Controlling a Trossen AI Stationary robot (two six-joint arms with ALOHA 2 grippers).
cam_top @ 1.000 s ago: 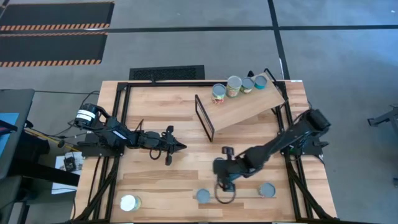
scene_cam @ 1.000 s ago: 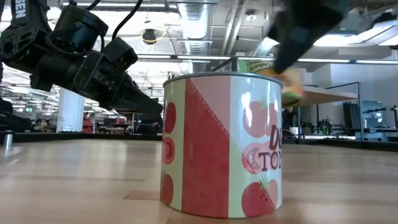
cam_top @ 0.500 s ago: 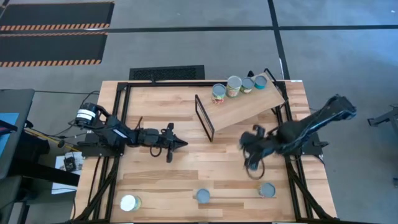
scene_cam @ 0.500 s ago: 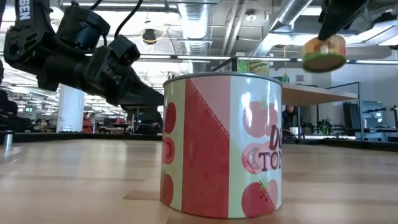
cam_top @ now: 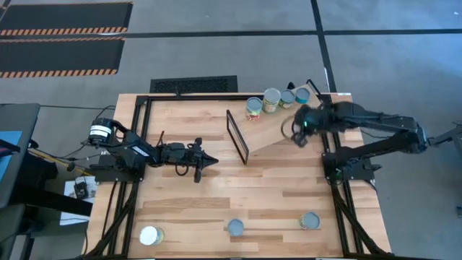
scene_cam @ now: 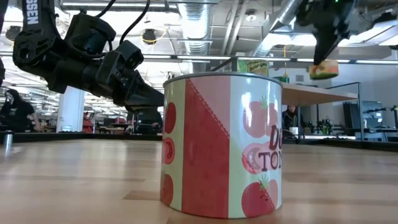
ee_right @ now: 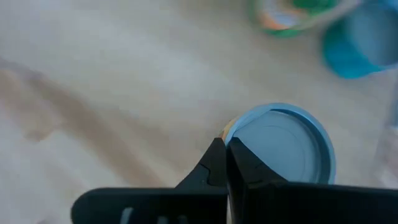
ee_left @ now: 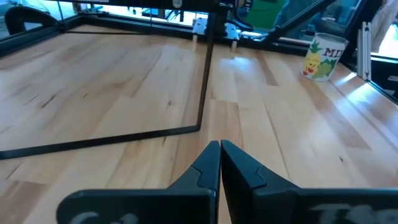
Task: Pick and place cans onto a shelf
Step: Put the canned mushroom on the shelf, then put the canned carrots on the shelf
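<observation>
Step in hand: I judge this the carry-and-place step. My right gripper (cam_top: 297, 135) is above the shelf (cam_top: 278, 130) with a can (ee_right: 281, 144) in its grip, near the row of cans (cam_top: 277, 99) standing along the shelf's far edge.

Right fingers: pinched nearly together on the rim of the can; in the right wrist view the bluish-grey lid sits just beyond the tips, with the rim nipped between them. In the low view the can (scene_cam: 323, 69) hangs under the gripper, clear of the shelf surface.

Where the can lies: above the light-wood board, on the side near the row of four, not yet resting on it as far as I can judge.

Next move, my reading: bring the can down until its base meets the board, beside the row without knocking it, then part the fingers and lift straight off. I would set it down gently.

Left gripper (cam_top: 207, 160): waiting over the middle of the worktop (cam_top: 188, 202), fingers pressed together on nothing, pointing toward the black frame (cam_top: 237, 136) at the shelf's end.

Left to do: three cans on the worktop's near side — a white-topped can (cam_top: 150, 235) and two grey-topped ones (cam_top: 236, 228) (cam_top: 310, 221).
</observation>
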